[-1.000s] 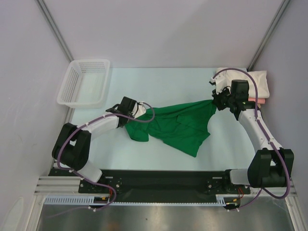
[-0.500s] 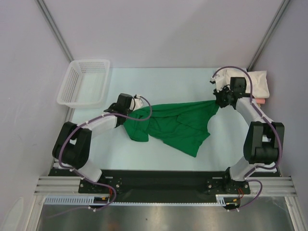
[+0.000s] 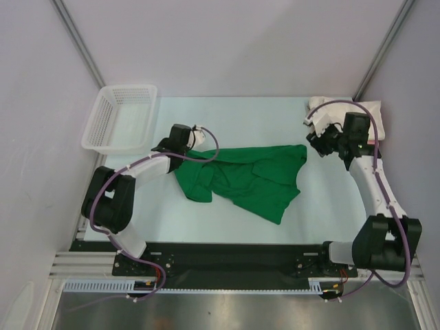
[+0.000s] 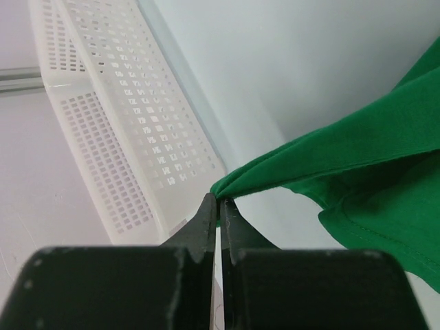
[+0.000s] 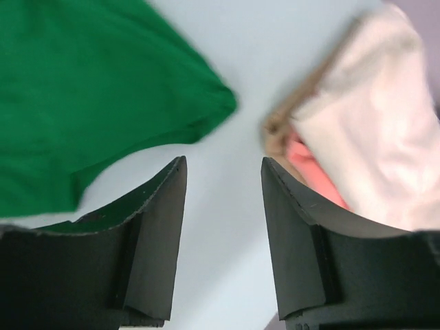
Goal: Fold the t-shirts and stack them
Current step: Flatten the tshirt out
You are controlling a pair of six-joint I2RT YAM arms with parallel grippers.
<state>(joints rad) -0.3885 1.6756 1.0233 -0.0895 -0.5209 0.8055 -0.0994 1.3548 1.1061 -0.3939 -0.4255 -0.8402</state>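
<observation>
The bright green t-shirt lies spread and rumpled in the middle of the table. My left gripper is shut on its left edge, pinching the cloth near the basket. My right gripper is open and empty, just right of the shirt's right corner, not touching it. The folded cream t-shirt lies on the salmon-pink one at the back right. Both also show in the right wrist view, cream over pink.
A white plastic mesh basket stands at the back left, close to my left gripper; it fills the left of the left wrist view. Grey walls enclose the table on three sides.
My right gripper has let go of the shirt's right corner and opened, drawing back to the right. My left gripper has pulled its edge farther back and left, and the shirt now lies flatter.
</observation>
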